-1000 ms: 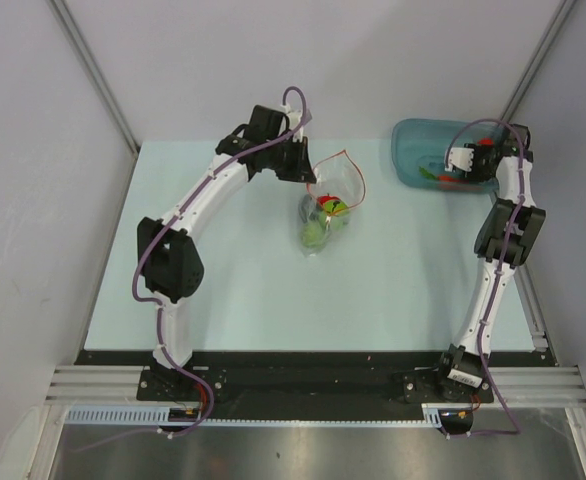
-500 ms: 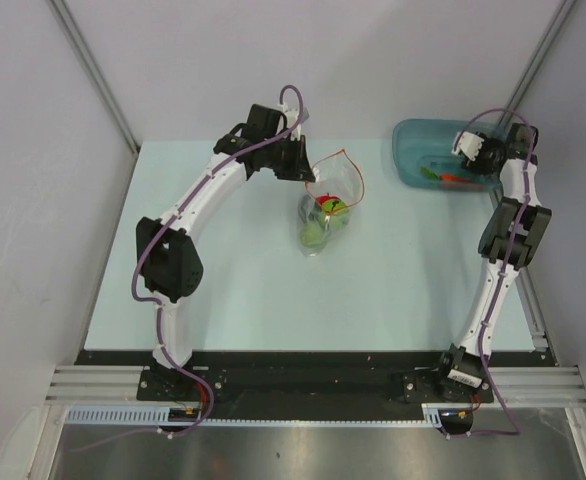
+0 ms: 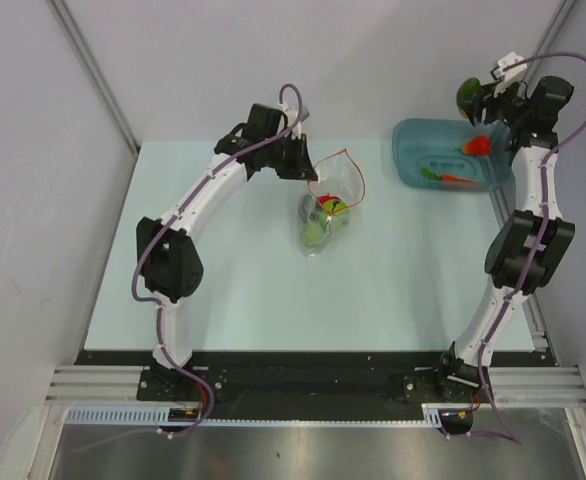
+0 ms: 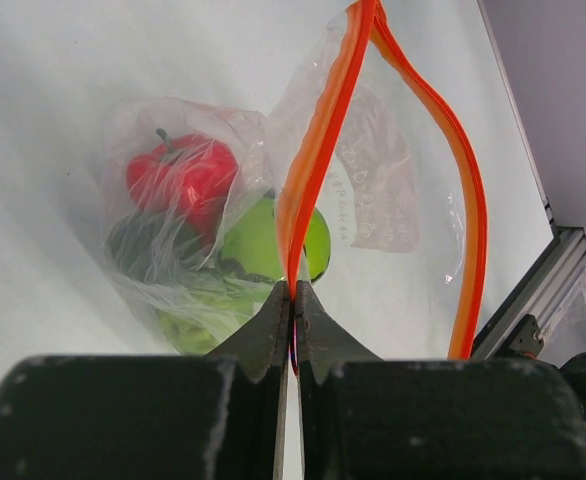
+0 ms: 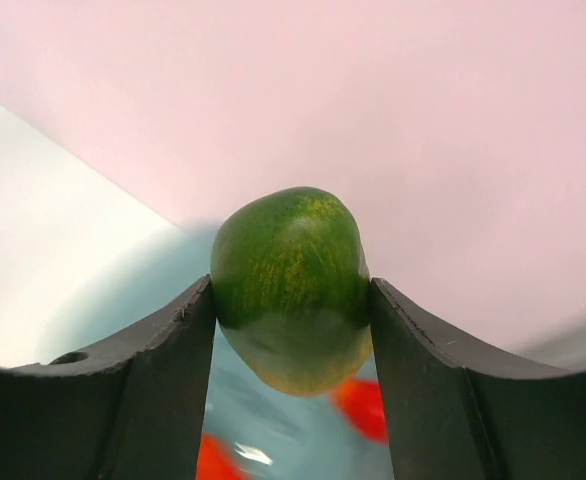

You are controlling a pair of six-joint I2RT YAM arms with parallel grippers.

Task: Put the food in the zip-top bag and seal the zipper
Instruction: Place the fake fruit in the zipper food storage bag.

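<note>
Overhead, one clear crinkly zip-top bag (image 3: 325,208) by the desk's (image 3: 273,290) far edge; one teal plastic tray (image 3: 408,160), far-right corner, holds two toys (image 3: 476,146). Left wrist: left claw (image 4: 293,295) pinches the red-orange zipper (image 4: 318,160). Right wrist: right claw (image 5: 291,300) clamps one dark green fruit (image 5: 291,265).

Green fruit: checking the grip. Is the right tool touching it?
Touching. Right wrist view: both fingers of the right tool press the green fruit's sides, no gap.

Top view overlooks the whole bench (image 3: 273,300) from the near side. Wrist views look closely past left gripper (image 4: 293,295) and right gripper (image 5: 291,290); left shares the bag (image 3: 335,187).
</note>
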